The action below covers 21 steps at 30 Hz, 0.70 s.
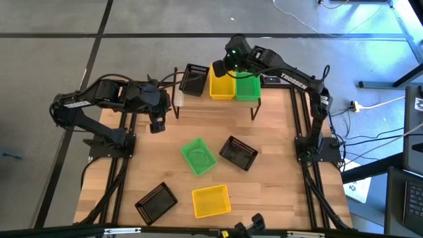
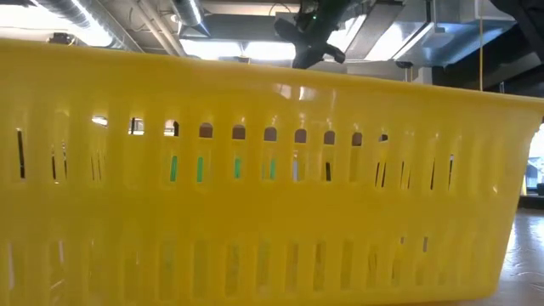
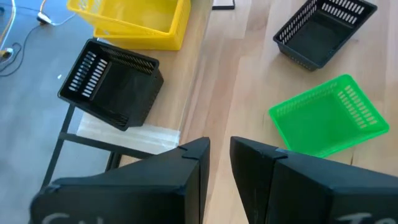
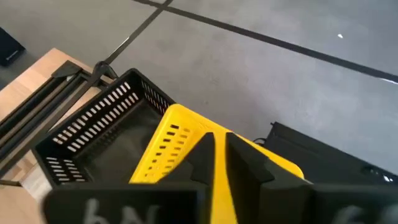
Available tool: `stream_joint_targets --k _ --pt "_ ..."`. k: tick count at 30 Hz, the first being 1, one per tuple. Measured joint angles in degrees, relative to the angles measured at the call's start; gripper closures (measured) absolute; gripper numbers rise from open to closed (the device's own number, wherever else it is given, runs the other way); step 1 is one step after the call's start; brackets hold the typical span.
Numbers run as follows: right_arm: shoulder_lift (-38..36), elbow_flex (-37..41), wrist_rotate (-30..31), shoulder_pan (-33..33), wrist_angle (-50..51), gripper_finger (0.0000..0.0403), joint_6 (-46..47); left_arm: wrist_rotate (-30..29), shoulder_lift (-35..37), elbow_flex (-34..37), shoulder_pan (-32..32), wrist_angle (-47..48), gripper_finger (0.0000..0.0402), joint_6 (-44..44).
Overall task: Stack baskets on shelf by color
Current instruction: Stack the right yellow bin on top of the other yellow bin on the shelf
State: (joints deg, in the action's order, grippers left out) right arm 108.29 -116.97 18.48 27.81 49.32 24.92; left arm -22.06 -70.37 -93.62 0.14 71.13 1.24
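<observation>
Shelf [image 1: 254,102]: stands at the far edge of the table [image 1: 277,178], its plank top almost wholly covered by three baskets in a row. From the left arm's side these are a black basket [image 1: 193,79], a yellow basket [image 1: 222,86] and a green basket [image 1: 248,87], each touching its neighbour. The black one sits tilted, partly overhanging the shelf's far edge, as the left wrist view confirms [image 3: 112,84].

Right gripper [image 1: 220,68]: positioned over the far rim of the shelf's yellow basket, at the corner beside the black one. In the right wrist view its fingers [image 4: 202,155] stand nearly together with a thin slit between them, directly above that yellow rim [image 4: 180,134]. Whether they pinch the rim cannot be told.

Left gripper [image 1: 156,123]: hangs over the table just off the shelf's black-basket end, holding nothing. Its fingers [image 3: 193,168] are a narrow gap apart.

Loose baskets on the table, all nearer than the shelf: a second green basket [image 1: 198,157] near the centre; a second black basket [image 1: 238,153] just beside it, below the shelf's green end; a third black basket [image 1: 156,201] at the near edge on the left arm's side; a second yellow basket [image 1: 211,201] at the near edge, filling the low view [image 2: 272,187].
</observation>
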Motion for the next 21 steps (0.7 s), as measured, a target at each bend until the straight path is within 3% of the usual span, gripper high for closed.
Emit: stream_joint_targets --k 3,11,18,21 --pt "0.77 0.00 -0.20 0.00 -0.78 0.0397 -2.11 0.07 0.00 0.00 0.56 -0.02 0.0345 0.11" --pt "1.91 0.02 -1.42 0.18 -2.40 0.0400 -5.69 -0.26 0.00 0.00 2.71 -0.79 0.0345 0.73" --pt "2.61 0.02 -3.61 0.86 -2.46 0.0402 -5.94 -11.91 0.00 0.00 3.69 -2.11 0.0345 2.94" --pt "2.82 0.02 -3.61 0.92 -2.28 0.0402 -5.94 -13.07 0.00 0.00 3.65 -2.38 0.0345 2.90"
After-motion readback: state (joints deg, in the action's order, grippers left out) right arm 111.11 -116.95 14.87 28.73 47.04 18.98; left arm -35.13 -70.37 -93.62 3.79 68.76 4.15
